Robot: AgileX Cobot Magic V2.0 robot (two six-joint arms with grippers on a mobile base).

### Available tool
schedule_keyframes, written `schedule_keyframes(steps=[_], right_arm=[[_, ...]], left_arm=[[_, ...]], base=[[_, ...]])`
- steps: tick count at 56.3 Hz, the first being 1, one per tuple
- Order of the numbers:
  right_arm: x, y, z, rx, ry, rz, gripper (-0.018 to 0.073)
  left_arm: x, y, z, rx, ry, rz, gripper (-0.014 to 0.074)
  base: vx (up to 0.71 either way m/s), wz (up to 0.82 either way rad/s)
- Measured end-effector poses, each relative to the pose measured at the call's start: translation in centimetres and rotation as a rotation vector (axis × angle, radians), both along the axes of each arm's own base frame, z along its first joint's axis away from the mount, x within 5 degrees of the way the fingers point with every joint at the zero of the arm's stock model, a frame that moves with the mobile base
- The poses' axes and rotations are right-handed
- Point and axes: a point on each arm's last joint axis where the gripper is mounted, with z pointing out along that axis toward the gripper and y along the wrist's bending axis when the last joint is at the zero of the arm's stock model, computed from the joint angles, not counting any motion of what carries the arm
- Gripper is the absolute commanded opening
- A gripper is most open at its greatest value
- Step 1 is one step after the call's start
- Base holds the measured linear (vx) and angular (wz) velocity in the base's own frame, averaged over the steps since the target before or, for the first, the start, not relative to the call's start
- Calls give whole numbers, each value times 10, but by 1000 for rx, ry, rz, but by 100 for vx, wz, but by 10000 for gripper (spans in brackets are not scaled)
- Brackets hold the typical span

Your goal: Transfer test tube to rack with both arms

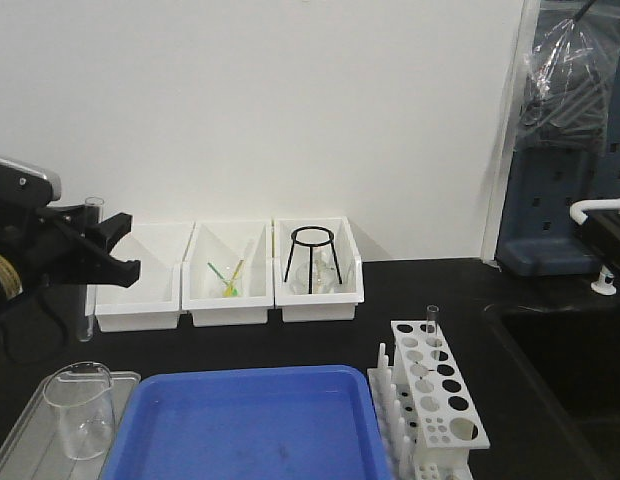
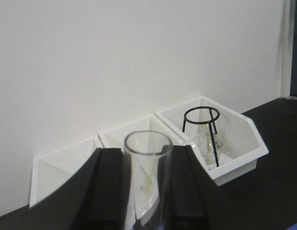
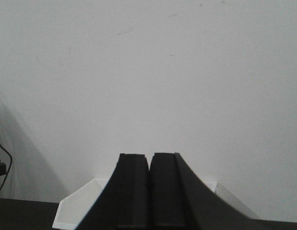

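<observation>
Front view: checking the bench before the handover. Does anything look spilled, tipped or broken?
Nothing stands out. The test tube is held upright in the left end effector, a second tube stands in the rack, and the beaker sits upright; no spill visible.

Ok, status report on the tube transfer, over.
Left gripper shut on tube, upright, far from rack. Right gripper shut, empty. Blue tray lies low between them.

Bottom edge cuts the test tube (image 2: 147, 172) between the fingers of the left pincer (image 2: 147, 154) on the wrist view; out front, blue tray (image 1: 240, 430) and rack (image 1: 422, 388) run off the near edge.
</observation>
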Motion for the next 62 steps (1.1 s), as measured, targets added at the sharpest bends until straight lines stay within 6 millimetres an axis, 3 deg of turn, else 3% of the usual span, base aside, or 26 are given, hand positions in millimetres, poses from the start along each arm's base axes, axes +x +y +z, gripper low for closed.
schedule_keyframes(steps=[17,34,43,52,62], right_arm=[[35,8,23,-107,-43,144,43],[63,12,16,-36,22,246,45],[73,31,23,-20,33,294,45],[78,52,39,122,129,272,45],[77,80,47,51,130,315,53]], left_arm=[[-2,-37,45,-21,-92,-74,-7],[-7,-61,52,-22,-93,-127,-7],[-10,-70,52,-23,-92,-152,-7],[-10,-71,53,-21,-88,-149,-7],[-10,-71,59,-23,-101,-146,-7]], base=[[0,0],[0,0],[0,0],[0,0],[0,0]])
